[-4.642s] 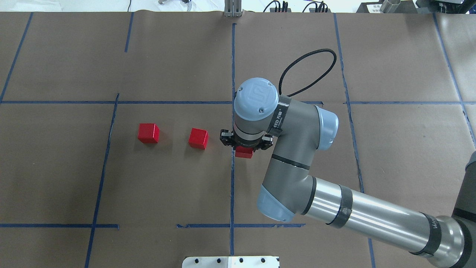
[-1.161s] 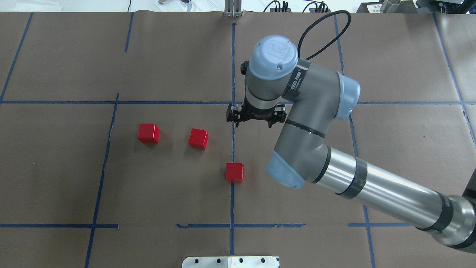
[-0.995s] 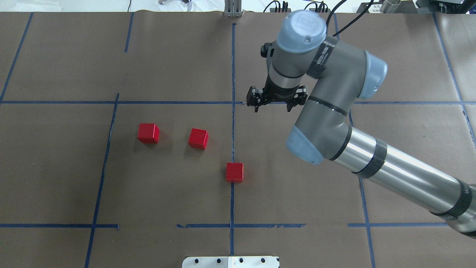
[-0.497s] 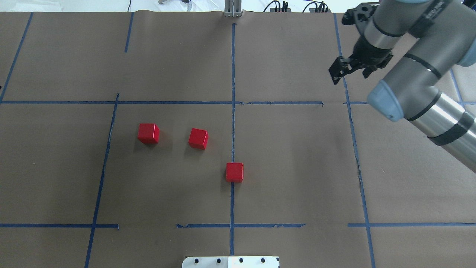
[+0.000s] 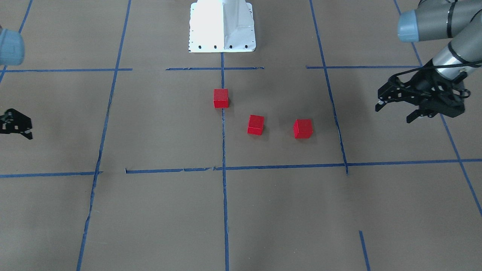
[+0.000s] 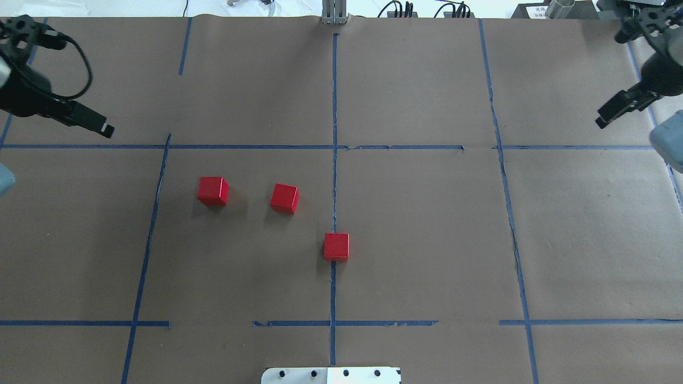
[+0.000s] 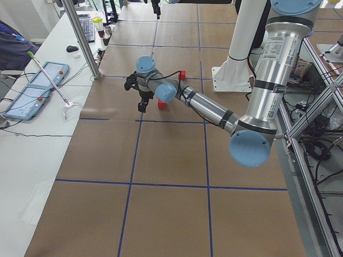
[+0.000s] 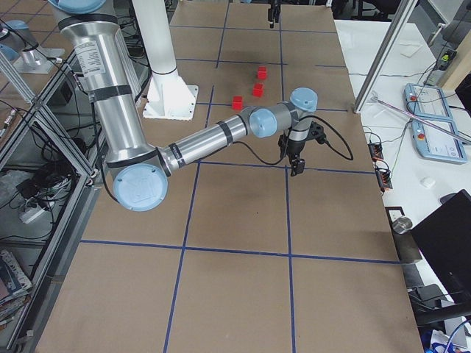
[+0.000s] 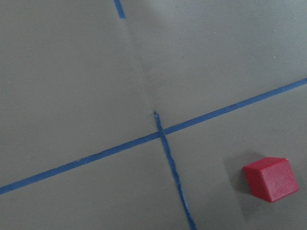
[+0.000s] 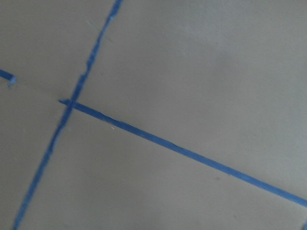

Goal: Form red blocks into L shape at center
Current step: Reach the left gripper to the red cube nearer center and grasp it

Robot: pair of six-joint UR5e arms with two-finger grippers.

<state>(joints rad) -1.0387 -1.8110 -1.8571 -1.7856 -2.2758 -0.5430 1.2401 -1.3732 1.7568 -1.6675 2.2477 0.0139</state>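
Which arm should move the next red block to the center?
Left. Both stray red blocks lie on its side of the center line, nearer the left gripper than the right gripper.

The right tool (image 5: 16,124) was cut off at the picture's edge, far to one side of the white base (image 5: 222,26), but it gaped wide. Seen from the left end of the table (image 7: 171,214), the left arm (image 7: 206,106) hid part of the red blocks (image 7: 182,74).

Even, bright overhead light, soft shadows; wrist views slightly blurred
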